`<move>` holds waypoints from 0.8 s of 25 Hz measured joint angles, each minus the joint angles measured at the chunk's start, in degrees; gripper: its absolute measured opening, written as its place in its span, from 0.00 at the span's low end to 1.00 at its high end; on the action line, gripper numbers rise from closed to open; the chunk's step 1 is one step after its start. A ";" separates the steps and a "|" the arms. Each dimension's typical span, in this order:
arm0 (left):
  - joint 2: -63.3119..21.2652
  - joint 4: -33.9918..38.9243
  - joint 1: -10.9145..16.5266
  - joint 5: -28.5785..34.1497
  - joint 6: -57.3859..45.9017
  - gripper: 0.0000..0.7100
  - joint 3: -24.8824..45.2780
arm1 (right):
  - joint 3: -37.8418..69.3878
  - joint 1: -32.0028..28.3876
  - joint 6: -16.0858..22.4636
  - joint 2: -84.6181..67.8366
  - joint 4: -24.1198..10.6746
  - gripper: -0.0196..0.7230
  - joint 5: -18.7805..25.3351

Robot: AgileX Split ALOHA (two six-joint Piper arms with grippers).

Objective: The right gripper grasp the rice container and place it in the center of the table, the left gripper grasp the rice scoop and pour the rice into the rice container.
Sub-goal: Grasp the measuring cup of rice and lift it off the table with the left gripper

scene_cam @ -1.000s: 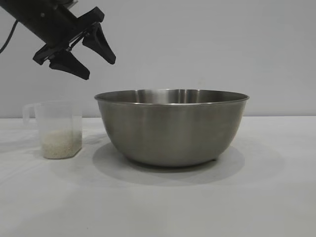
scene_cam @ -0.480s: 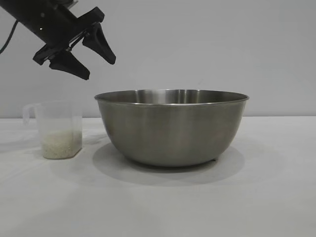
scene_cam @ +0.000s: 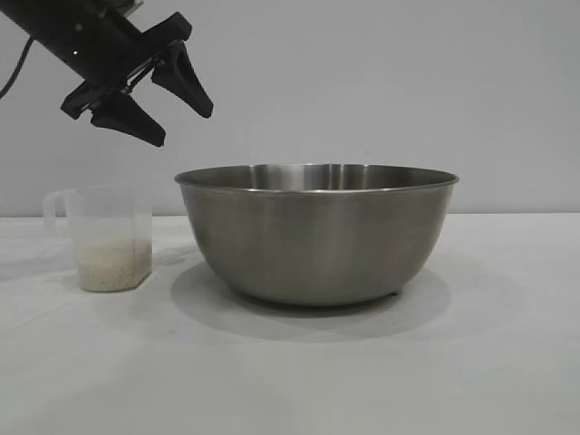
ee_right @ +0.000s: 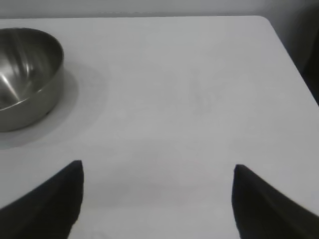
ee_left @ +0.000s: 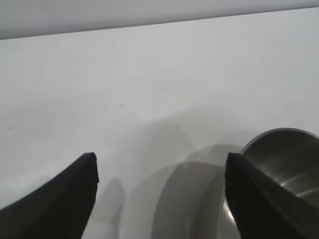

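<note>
The brushed steel rice container sat mid-table, the clear plastic rice scoop just beside it, fine white rice inside. Above the scoop hung the left gripper, angled downward, claws spread, empty. The right gripper, well apart from the bowl, gaped empty too.

bowl: on the table, in the middle | cup: left of bowl, near | rice: in cup | left gripper: above cup, up-left of bowl
</note>
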 joint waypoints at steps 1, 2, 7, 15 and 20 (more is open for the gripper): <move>0.00 0.00 0.00 0.13 0.00 0.71 0.00 | 0.00 0.11 0.00 0.00 0.00 0.80 0.00; 0.00 0.00 0.00 0.32 0.00 0.71 0.00 | 0.00 0.22 0.00 0.00 0.00 0.80 0.00; 0.00 0.00 0.00 1.57 0.00 0.71 0.00 | 0.00 2.37 0.00 0.00 0.00 0.80 0.00; -0.96 0.35 1.15 3.06 0.19 0.71 0.00 | 0.00 3.04 0.00 0.00 0.00 0.80 0.00; -6.89 6.40 7.39 6.04 -7.44 0.71 0.00 | 0.00 3.04 0.00 0.00 0.00 0.80 0.00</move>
